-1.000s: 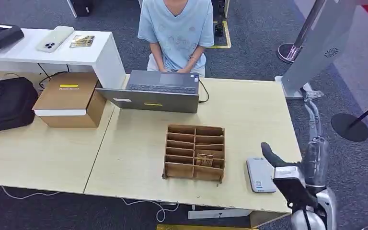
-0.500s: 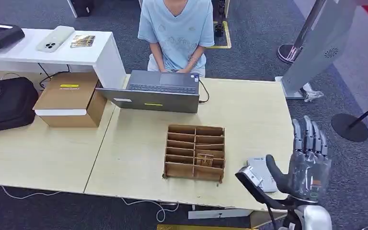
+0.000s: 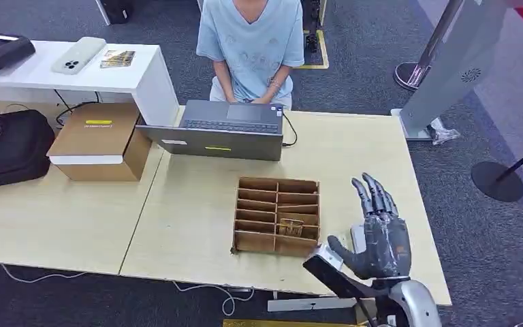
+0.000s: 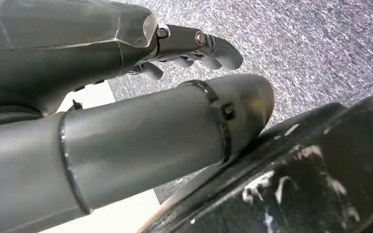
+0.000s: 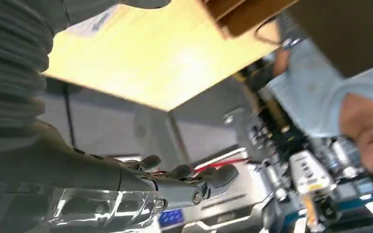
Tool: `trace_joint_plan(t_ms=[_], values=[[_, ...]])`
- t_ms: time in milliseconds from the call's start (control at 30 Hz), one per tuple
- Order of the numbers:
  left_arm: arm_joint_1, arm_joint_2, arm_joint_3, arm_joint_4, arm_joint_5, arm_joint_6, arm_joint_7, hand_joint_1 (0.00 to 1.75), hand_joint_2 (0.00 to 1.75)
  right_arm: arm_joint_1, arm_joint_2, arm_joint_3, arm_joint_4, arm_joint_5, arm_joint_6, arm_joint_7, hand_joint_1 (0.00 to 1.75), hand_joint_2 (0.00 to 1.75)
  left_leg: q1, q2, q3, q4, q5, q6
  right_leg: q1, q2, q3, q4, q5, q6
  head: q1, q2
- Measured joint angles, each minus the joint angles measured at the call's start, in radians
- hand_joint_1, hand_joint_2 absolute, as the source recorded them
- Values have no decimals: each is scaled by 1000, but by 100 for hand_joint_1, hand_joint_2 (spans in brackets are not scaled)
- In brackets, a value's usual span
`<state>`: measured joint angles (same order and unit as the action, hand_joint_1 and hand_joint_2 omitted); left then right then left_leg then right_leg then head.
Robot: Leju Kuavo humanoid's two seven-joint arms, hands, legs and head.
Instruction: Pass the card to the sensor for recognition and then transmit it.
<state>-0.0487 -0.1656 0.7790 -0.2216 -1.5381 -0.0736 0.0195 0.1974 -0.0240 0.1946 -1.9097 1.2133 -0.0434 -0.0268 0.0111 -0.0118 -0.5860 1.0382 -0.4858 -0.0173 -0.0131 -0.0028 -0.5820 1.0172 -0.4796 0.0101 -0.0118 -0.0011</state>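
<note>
The wooden divider box (image 3: 277, 216) stands in the middle of the table, and a brownish card (image 3: 290, 227) stands in one of its front compartments. Just right of the box lies the flat grey sensor (image 3: 356, 237), mostly covered by my right hand (image 3: 379, 231). That hand hovers over it with fingers stretched out and apart and holds nothing. In the right wrist view the same hand (image 5: 175, 182) is bare, with the table top beyond it. My left hand (image 4: 194, 43) hangs over grey carpet and grips nothing.
An open laptop (image 3: 228, 129) sits at the far side of the table (image 3: 354, 163) with a person (image 3: 252, 41) seated behind it. A cardboard box (image 3: 99, 143) and a black bag (image 3: 7, 146) lie to the left. Stanchion bases (image 3: 497, 180) stand on the right.
My right hand has swung left from beyond the table's right edge to above the sensor, which it now covers. The box, card and laptop have not moved.
</note>
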Motion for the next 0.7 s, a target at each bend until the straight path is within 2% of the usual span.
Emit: trace_joint_plan(t_ms=[100, 233, 267, 400, 433, 500, 533, 567, 700], values=[[0, 0, 0, 0, -1, 0, 0, 0, 0, -1, -15, 23, 9, -66, 19, -43, 21, 175, 0, 0, 0, 0, 0, 0, 0, 0, 0, 0, 0, 0, 0, 0], [0, 0, 0, 0, -1, 0, 0, 0, 0, -16, -30, 43, 23, -63, 23, -46, 17, 175, 0, 0, 0, 0, 0, 0, 0, 0, 0, 0, 0, 0, 0, 0], [0, 0, 0, 0, -1, 0, 0, 0, 0, -22, -34, 48, 27, -50, 21, -37, 26, 175, 0, 0, 0, 0, 0, 0, 0, 0, 0, 0, 0, 0, 0, 0], [0, 0, 1, 0, -1, -1, 0, 0, 0, -35, -40, 51, 40, -8, 3, -8, 31, 175, 0, 0, 0, 0, 0, 0, 0, 0, 0, 0, 0, 0, 0, 0], [0, 0, 1, 0, -1, -2, 0, 0, 0, -39, -40, 51, 43, 2, -2, -2, 40, 175, 0, 0, 0, 0, 0, 0, 0, 0, 0, 0, 0, 0, 0, 0], [0, 0, 1, 0, -2, -2, 0, 0, 0, -49, -40, 51, 52, 40, -16, 24, 42, 175, 0, 0, 0, 0, 0, 0, 0, 0, 0, 0, 0, 0, 0, 0], [0, 0, 1, 0, -2, -3, 0, 0, 0, -53, -40, 51, 56, 56, -21, 36, 61, 175, 0, 0, 0, 0, 0, 0, 0, 0, 0, 0, 0, 0, 0, 0], [0, 0, 1, 0, -2, -3, 0, 0, 0, -56, -40, 51, 61, 73, -25, 48, 70, 175, 0, 0, 0, 0, 0, 0, 0, 0, 0, 0, 0, 0, 0, 0], [0, 0, 1, 0, -2, -4, 0, 0, 0, -65, -40, 51, 81, 118, -32, 77, 61, 175, 0, 0, 0, 0, 0, 0, 0, 0, 0, 0, 0, 0, 0, 0]])
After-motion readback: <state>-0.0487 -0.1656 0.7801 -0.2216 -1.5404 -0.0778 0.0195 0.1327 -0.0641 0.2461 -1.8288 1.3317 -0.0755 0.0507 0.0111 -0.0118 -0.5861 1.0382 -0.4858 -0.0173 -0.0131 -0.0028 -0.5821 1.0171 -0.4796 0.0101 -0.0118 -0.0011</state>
